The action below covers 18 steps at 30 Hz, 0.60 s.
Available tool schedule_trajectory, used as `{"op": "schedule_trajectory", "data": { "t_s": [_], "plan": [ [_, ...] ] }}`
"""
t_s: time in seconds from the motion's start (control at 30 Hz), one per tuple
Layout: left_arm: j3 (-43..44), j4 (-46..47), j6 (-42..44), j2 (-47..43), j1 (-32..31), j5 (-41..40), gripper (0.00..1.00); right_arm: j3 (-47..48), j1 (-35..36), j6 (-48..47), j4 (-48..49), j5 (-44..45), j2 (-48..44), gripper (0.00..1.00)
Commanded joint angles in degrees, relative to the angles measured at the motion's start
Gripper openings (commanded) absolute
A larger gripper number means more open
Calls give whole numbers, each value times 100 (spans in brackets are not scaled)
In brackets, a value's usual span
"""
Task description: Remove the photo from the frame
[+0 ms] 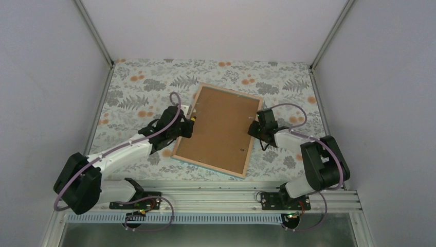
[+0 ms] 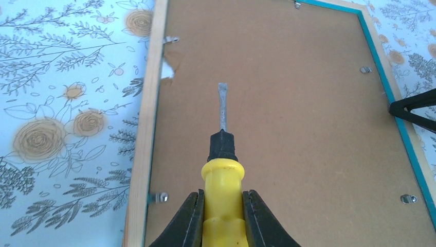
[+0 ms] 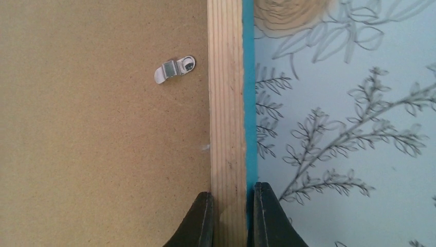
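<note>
The left arm (image 1: 121,154) was built of white link shells set between bulky black joint housings. A thin lilac left cable (image 1: 174,100) looped out from its wrist and ran back along the link. The right arm (image 1: 295,139) matched it, with white links, black joints and a lilac right cable (image 1: 288,106) arching above the wrist. Under each arm sat a black base plate (image 1: 141,202) with more lilac wire curling below. The left claw (image 2: 222,195) and right claw (image 3: 232,193) had smooth, black, tapering fingers with rounded tips.
</note>
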Motion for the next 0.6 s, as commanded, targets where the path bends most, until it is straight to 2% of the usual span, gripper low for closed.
{"op": "schedule_trajectory", "data": {
  "t_s": [0.0, 0.13, 0.2, 0.3, 0.57],
  "plan": [
    [-214, 183, -181, -441, 22, -102, 2, -315, -70, 1113, 456, 51, -318, 4],
    [-354, 173, -235, -669, 21, -35, 2, -321, -72, 1034, 427, -116, -447, 4],
    [-402, 182, -258, -753, 21, 27, 3, -281, -72, 869, 303, -219, -546, 7],
    [-448, 173, -293, -887, 21, 95, 2, -305, -71, 551, 83, -354, -783, 23],
    [-528, 111, -342, -1183, 12, 222, 2, -585, -56, -424, -865, -932, -1592, 49]
  ]
}}
